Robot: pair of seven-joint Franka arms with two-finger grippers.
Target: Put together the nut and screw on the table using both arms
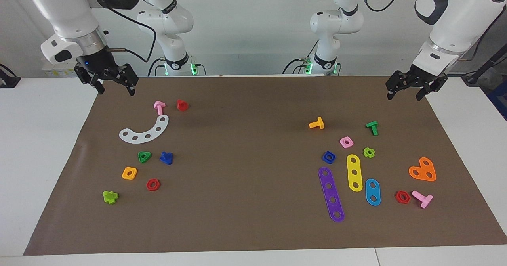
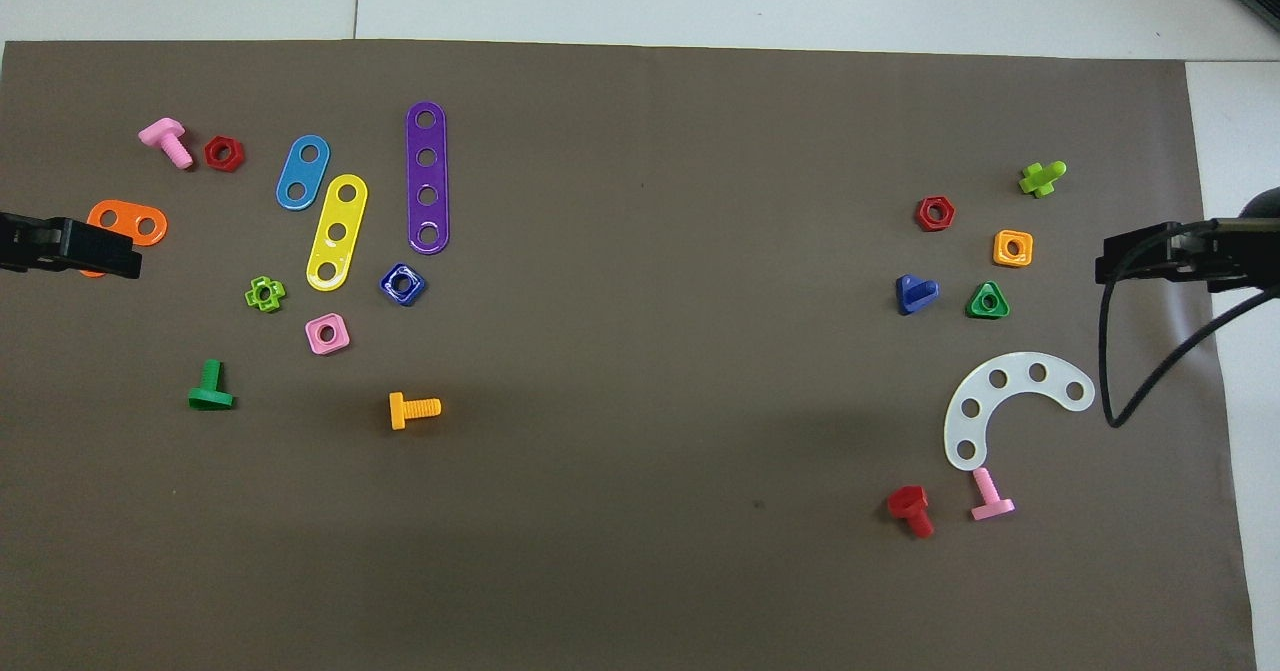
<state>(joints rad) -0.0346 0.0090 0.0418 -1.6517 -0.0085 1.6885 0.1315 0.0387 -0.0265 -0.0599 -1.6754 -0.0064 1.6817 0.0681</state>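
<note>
The dark blue nut (image 1: 328, 157) (image 2: 403, 284) lies flat on the brown mat (image 1: 245, 147) of the table, toward the left arm's end, beside a yellow strip. Toward the right arm's end lies the dark blue screw (image 1: 166, 157) (image 2: 915, 294), next to a green triangular nut. My left gripper (image 1: 404, 96) hangs open and empty over the middle of the mat's left end, well apart from the nut. Over the matching spot at its own end, my right gripper (image 1: 116, 91) is also open and empty, apart from the screw.
Around the nut lie a purple strip (image 1: 331, 194), a yellow strip (image 1: 354, 173), a pink square nut (image 1: 346, 142) and an orange bolt (image 1: 317, 123). Near the screw lie a white curved plate (image 1: 145, 131), a red hex nut (image 1: 153, 184) and a pink bolt (image 1: 159, 107).
</note>
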